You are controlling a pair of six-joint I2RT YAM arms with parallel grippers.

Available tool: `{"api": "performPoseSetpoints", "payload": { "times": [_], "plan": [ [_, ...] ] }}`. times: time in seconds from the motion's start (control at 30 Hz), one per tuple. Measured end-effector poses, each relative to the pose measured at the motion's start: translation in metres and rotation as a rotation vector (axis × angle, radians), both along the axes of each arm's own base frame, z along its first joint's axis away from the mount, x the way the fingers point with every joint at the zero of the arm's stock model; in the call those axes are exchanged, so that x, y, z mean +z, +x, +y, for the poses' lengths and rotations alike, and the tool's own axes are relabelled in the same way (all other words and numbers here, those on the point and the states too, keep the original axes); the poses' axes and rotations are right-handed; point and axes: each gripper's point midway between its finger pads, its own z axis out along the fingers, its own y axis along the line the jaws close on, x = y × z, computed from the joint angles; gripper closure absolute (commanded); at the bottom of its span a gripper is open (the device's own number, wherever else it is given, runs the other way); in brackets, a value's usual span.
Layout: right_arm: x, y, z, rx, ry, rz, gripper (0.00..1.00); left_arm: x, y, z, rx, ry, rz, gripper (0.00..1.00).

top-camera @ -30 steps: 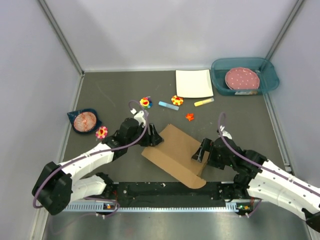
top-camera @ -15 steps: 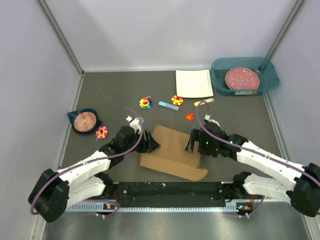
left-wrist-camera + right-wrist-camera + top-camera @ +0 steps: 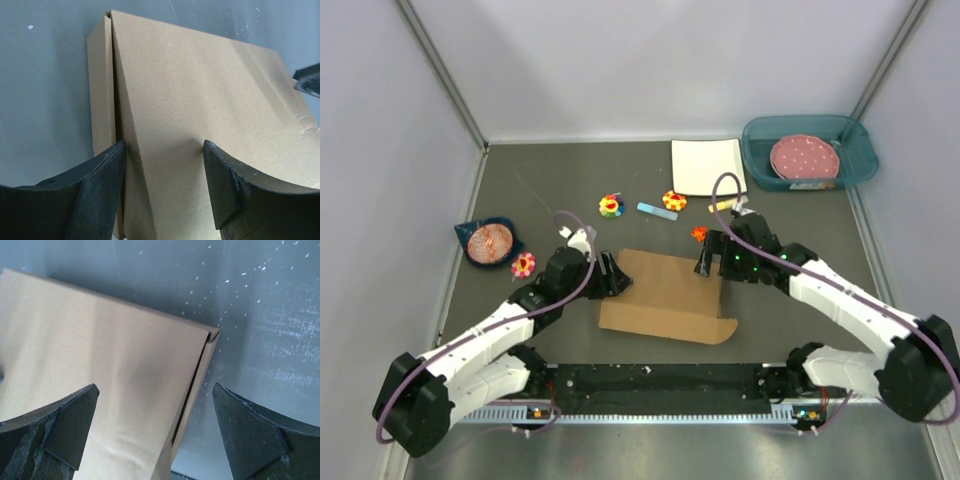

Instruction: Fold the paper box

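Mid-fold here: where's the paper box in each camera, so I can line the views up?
Top external: paper box at centre, between left gripper and right gripper.
Left wrist: paper box fills the upper right, down to the fingers.
Right wrist: paper box fills the left half, folded edge mid-frame.
Shared landmark: the grey table around it.

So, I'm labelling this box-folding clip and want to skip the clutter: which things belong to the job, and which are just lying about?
Job in hand:
paper box
left hand
right hand

Lying about:
white square plate
teal tray holding a pink dotted plate
blue bowl
flower toys
blue stick
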Motion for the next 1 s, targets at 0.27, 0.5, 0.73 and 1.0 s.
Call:
{"api": "performPoseSetpoints", "payload": {
  "times": [0.27, 0.5, 0.73, 1.0],
  "plan": [
    [0.04, -0.031, 0.013, 0.13, 0.137, -0.006, 0.01, -0.001, 0.0, 0.005, 0.009, 0.017, 0.031, 0.32],
    [0.024, -0.07, 0.017, 0.221, 0.145, 0.103, 0.01, -0.002, -0.003, 0.006, 0.003, 0.011, 0.037, 0.33],
    [0.013, -0.092, 0.022, 0.285, 0.129, 0.167, 0.01, -0.001, -0.006, 0.007, 0.001, 0.01, 0.038, 0.33],
    [0.01, -0.095, 0.036, 0.296, 0.174, 0.208, 0.01, -0.003, -0.008, 0.008, 0.0, 0.012, 0.043, 0.33]
  ]
}}
